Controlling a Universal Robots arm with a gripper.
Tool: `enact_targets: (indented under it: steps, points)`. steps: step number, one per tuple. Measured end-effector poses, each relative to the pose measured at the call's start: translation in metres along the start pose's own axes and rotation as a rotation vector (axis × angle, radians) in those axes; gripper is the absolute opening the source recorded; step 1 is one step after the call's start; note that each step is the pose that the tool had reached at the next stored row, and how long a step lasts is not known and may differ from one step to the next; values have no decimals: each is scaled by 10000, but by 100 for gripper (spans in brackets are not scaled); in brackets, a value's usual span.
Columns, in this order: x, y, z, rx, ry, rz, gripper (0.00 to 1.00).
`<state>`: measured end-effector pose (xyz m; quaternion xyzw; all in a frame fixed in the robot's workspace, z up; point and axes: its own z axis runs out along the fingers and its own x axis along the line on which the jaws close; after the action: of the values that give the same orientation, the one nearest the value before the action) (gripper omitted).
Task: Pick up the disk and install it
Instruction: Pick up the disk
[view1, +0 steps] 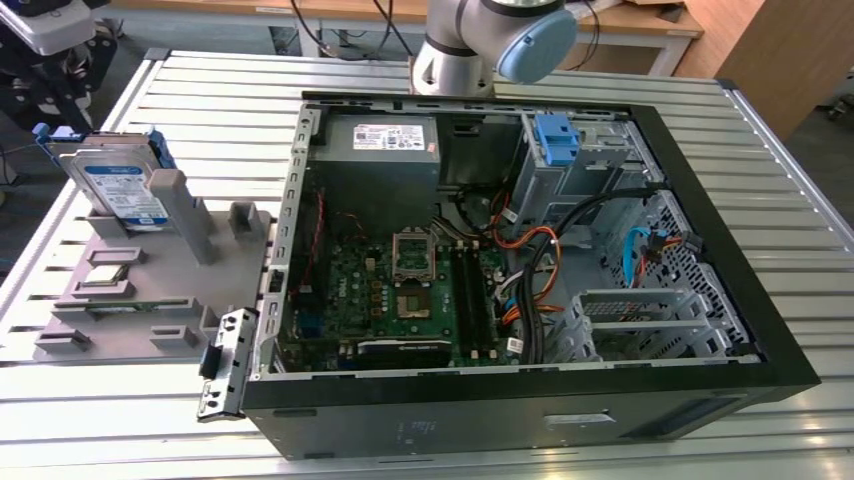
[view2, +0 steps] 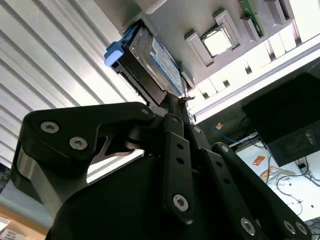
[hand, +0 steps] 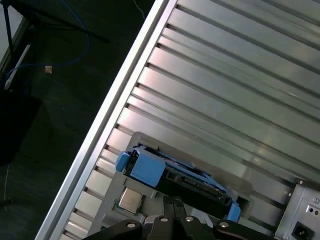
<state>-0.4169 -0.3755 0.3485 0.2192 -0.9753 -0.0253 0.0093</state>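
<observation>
The disk (view1: 118, 185) stands on edge in a grey fixture (view1: 134, 300) near the edge of the surface (view1: 200, 90) on the exterior view's left. It sits at the fixture's far corner, clipped in its blue carrier, with the white-and-blue label facing the front edge. A chip (view1: 107, 275) lies flat in the fixture, nearer the front edge than the disk.

The case lies open on its side, just beside the fixture, and takes up the middle of the surface. Inside it are the motherboard (view1: 400, 280), a grey power supply (view1: 380, 145) at the far wall and a blue bracket (view1: 554, 140) in the drive cage at the far corner. Orange, black and blue cables run between the board and the cage. The arm (view1: 487, 40) rises behind the case's far edge.

In both wrist views the end effector (view2: 181, 100) (hand: 172, 204) points at the disk (view2: 167, 67) (hand: 190, 181). It looks narrow, its 2 tips drawn close together, and it holds nothing. The second wrist view also shows the chip (view2: 217, 42) in the fixture (view2: 190, 20). The first wrist view looks along the disk's dark top edge and catches the surface's slats (hand: 240, 75) and its outer edge.
</observation>
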Motion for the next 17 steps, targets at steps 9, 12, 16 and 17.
enact_targets:
  steps: [9,12,16,17]
  points:
    - [0,-1,8,13,88,-1637,11]
    - [0,-1,11,16,117,-2176,11]
    - [0,-1,15,22,156,-2904,11]
    - [0,-1,16,23,166,-3085,11]
